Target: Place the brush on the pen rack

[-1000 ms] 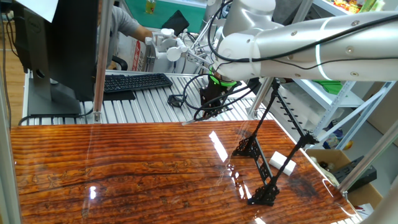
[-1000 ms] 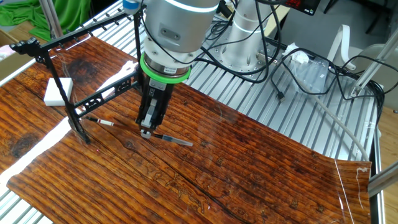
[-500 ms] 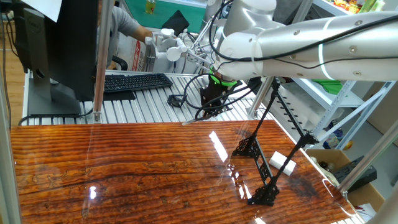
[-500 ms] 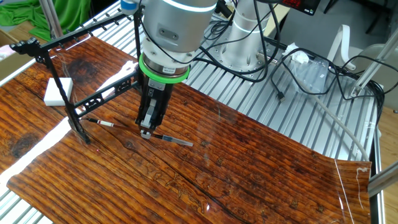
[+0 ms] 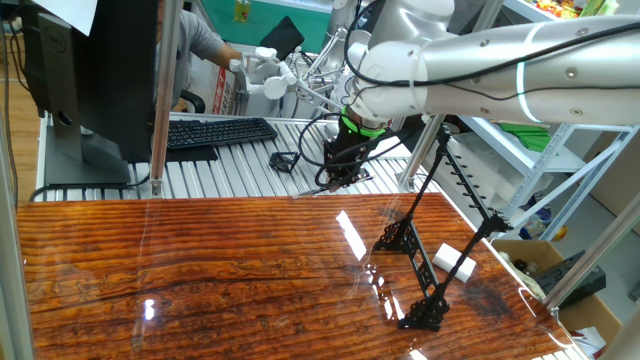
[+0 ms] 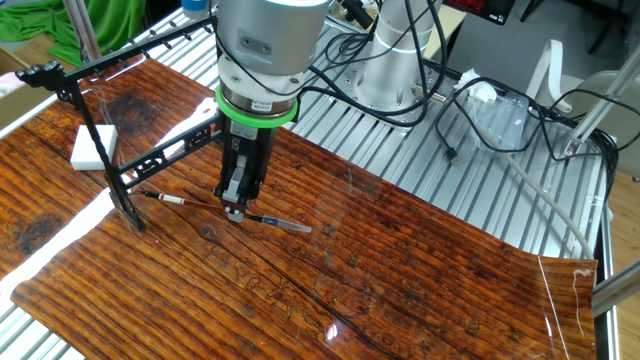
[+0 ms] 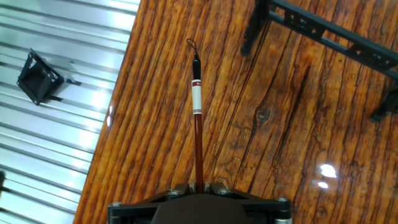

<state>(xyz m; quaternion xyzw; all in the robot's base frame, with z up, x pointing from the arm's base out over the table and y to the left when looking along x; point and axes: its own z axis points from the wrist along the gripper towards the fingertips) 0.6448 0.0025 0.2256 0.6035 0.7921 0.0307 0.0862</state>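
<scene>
Gripper (image 6: pixel 235 211) pointing straight down, clenching the thin dark brush with the pale banded end (image 7: pixel 196 118) near mid-length, probably so both ends can settle across rods. Brush hanging level well above the glossy wood-grain bench (image 6: pixel 400 270), beside the long black metal pen rack of slanted rods (image 6: pixel 130 165). Reading no brand, label or writing anywhere.

Layout, the other fixed view: pen rack (image 6: pixel 150 160) stands at left of wooden table (image 6: pixel 400 280). White block (image 6: pixel 95 146) lies on table just left of rack. Brush (image 6: pixel 225 210) sits level just right of rack foot, above tabletop, held betw. gripper (image 6: pixel 236 210) fingers, gripper directly above. Hand view: small wire frame (image 7: pixel 38 76) on slatted surface (image 7: pixel 56 124), left of table edge, well apart from brush.
</scene>
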